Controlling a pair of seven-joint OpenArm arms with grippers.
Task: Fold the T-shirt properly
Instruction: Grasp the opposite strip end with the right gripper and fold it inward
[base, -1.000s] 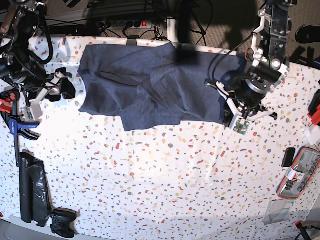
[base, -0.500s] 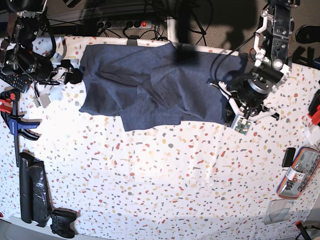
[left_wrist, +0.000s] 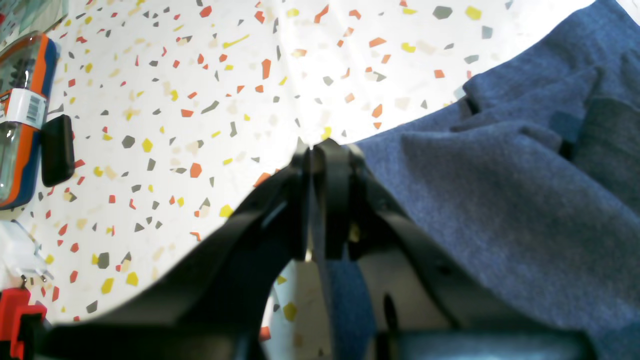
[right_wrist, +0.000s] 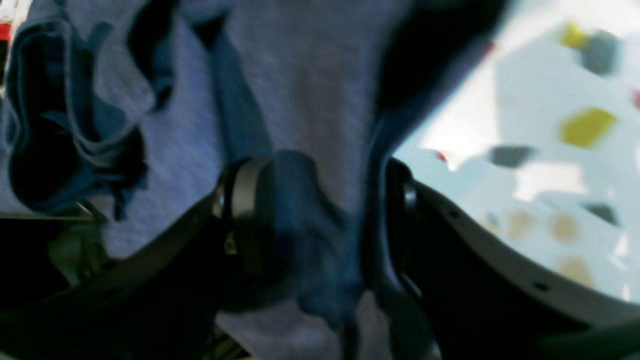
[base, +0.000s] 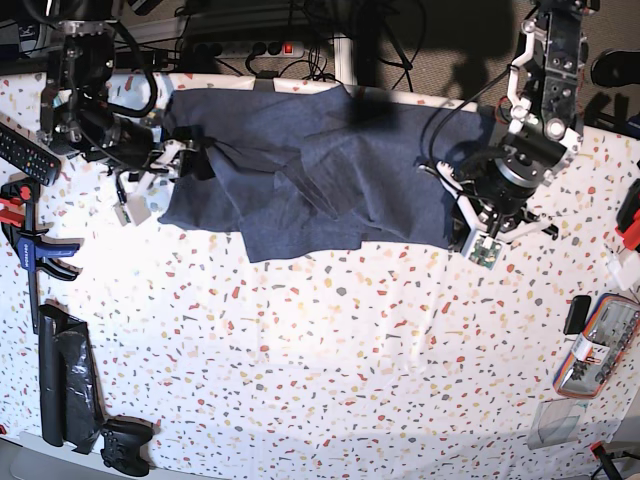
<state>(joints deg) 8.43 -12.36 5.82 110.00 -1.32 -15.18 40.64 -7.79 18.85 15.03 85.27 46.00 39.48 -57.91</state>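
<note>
Your T-shirt (base: 300, 175) lies spread across the far half of the counter (base: 330, 350), dark heathered blue, rumpled, with diagonal folds through its middle and its near edge hanging lower at the center.

Your left gripper (left_wrist: 325, 155) sits at the shirt's right-hand edge in the base view. From its wrist camera you see the two black fingers pressed together with a thin strip of blue cloth running down between them, so it is clamped on the T-shirt hem, right where the fabric meets the speckled counter.

Your right gripper (right_wrist: 315, 200) is at the shirt's left edge in the base view, over the sleeve area. Its wrist view is blurred, but the jaws stand apart with a fold of blue fabric bunched between them; you cannot tell whether the fingers press on that fold.

Off to the right near the counter edge lie an orange and blue case (base: 598, 345) and a small black block (base: 578, 313). At the left edge you have a blue clamp (base: 35, 250) and a remote (base: 25, 150).
</note>
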